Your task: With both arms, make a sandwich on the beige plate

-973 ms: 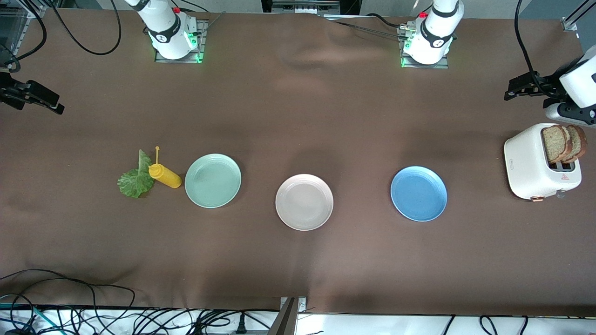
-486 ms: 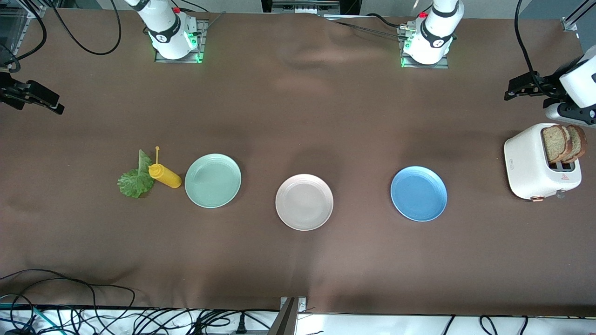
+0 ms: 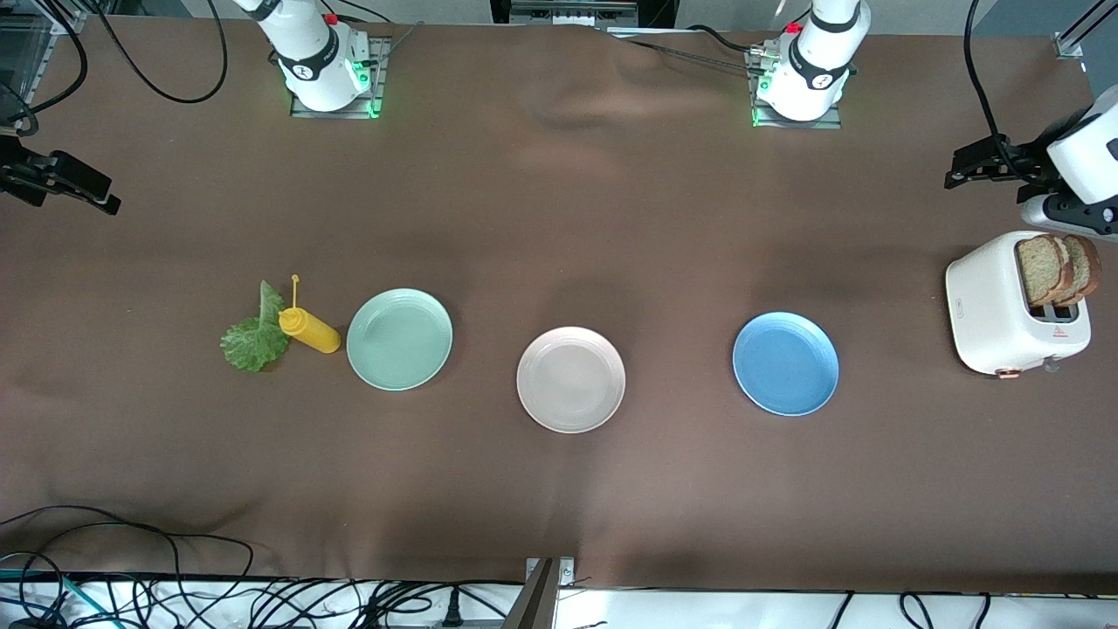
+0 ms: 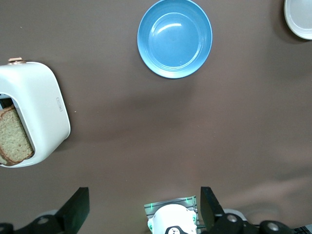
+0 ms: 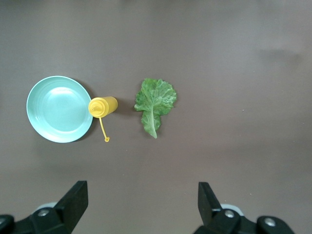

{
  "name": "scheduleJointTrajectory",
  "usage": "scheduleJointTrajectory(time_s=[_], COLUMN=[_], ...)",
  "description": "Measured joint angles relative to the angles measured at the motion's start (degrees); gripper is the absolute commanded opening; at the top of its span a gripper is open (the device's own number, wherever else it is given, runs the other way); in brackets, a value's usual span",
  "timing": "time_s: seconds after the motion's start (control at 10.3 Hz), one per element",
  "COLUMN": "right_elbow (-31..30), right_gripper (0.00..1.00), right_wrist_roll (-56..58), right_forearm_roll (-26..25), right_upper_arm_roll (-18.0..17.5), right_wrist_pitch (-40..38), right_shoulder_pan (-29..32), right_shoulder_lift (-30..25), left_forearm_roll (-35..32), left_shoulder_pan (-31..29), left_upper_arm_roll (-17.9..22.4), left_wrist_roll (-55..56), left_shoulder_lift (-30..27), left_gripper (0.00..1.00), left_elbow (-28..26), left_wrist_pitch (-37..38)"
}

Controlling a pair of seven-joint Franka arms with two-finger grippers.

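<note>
1. The beige plate (image 3: 570,379) lies bare at the middle of the table, between a mint-green plate (image 3: 400,338) toward the right arm's end and a blue plate (image 3: 785,363) toward the left arm's end.
2. Two bread slices (image 3: 1059,268) stand upright in a white toaster (image 3: 1013,306) at the left arm's end of the table.
3. A lettuce leaf (image 3: 256,335) lies flat near the right arm's end, with a yellow squeeze bottle (image 3: 308,329) just beside it, between the leaf and the mint-green plate.
4. The left gripper (image 4: 144,207) hangs high over the table near the toaster, jaws spread wide and empty.
5. The right gripper (image 5: 141,204) hangs high over the cloth near the lettuce, jaws spread wide, holding nothing.
</note>
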State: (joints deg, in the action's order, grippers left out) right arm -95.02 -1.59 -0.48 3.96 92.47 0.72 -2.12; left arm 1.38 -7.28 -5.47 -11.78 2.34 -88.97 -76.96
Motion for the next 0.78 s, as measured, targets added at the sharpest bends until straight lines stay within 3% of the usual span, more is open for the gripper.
scheduleJointTrajectory(time_s=[0.78], right_elbow=[0.0], right_gripper=[1.0], right_wrist_roll=[0.0], right_forearm_roll=[0.0], right_upper_arm_roll=[0.0], right_wrist_pitch=[0.0], right_shoulder_pan=[0.0], right_shoulder_lift=[0.0], left_forearm_roll=[-2.2], left_shoulder_pan=[-0.2], left_upper_arm_roll=[0.1], left_wrist_roll=[0.0], left_shoulder_lift=[0.0], left_gripper=[1.0], left_elbow=[-0.5], left_wrist_pitch=[-0.2])
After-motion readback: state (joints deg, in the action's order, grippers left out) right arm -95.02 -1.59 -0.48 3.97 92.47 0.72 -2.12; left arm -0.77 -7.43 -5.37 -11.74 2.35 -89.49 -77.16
